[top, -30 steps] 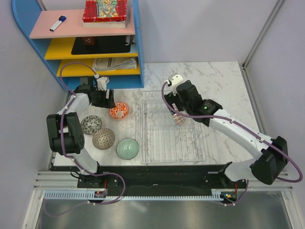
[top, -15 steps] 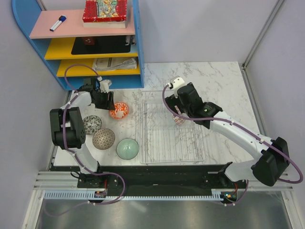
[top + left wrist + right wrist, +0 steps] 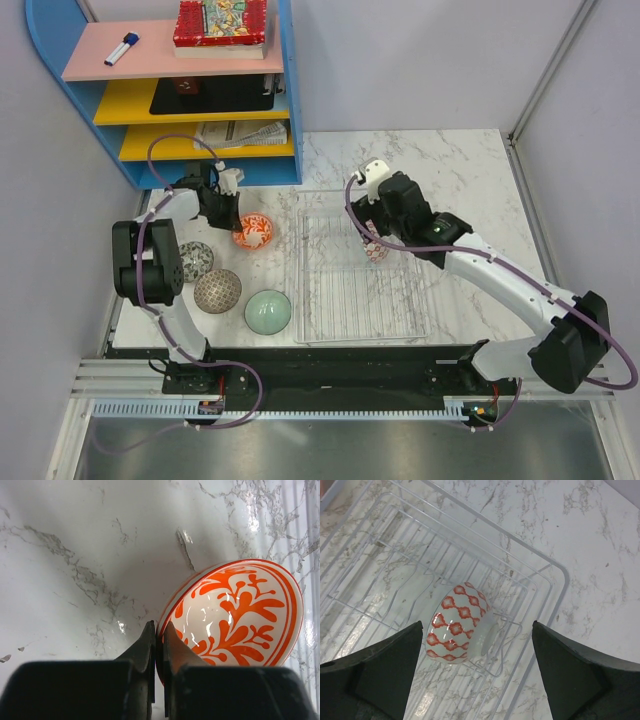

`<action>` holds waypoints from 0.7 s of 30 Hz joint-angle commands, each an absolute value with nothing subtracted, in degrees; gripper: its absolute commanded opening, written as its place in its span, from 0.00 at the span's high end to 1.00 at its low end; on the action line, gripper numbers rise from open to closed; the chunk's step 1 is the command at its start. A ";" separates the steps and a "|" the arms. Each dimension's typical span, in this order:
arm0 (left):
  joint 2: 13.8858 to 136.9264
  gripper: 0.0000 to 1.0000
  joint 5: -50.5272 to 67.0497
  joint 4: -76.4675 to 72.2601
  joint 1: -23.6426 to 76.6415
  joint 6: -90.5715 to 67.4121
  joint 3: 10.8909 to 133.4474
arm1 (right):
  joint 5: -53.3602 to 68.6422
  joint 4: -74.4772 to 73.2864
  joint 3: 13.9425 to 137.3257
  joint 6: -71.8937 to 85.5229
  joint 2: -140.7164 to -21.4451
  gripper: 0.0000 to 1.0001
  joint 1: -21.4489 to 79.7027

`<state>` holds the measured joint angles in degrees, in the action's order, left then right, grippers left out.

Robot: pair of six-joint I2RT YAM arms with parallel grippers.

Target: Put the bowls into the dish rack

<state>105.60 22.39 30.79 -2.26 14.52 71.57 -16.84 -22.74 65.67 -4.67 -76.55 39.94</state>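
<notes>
Glossy grey-veined marble counter [image 3: 450, 170]: left hand [image 3: 159, 635] clenches the rim of a glazed orange-floral bowl [image 3: 235, 615], tilted beside the clear ribbed rack [image 3: 330, 300]. Right hand [image 3: 477, 625] hangs spread over a red-diamond bowl [image 3: 461, 625] lying sideways in it.

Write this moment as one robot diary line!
left gripper: shut on orange bowl rim | right gripper: open over patterned bowl in dish rack | on table: grey bowl, brown bowl, green bowl

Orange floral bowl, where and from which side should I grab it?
Pinch the orange floral bowl by its rim, one jaw inside, one outside, from its far-left edge, as the left gripper does: its mouth faces up, exposing that thin wall.
</notes>
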 commanded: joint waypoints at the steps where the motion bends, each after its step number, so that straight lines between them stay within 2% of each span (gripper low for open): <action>1: 106.18 0.98 22.85 31.03 -1.84 17.22 73.39 | -3.80 -21.27 68.20 -3.27 -73.13 0.03 35.43; 9: 96.69 0.98 34.96 32.60 -1.85 19.34 78.56 | 14.39 -21.71 75.50 8.08 -76.11 0.03 25.50; 12: 93.52 0.98 42.95 33.84 -1.85 18.99 81.20 | 24.30 -20.31 76.11 13.17 -78.13 0.03 24.26; 21: 88.15 0.98 64.13 34.01 -0.71 15.30 82.27 | 41.65 -15.13 76.90 23.88 -82.44 0.02 22.41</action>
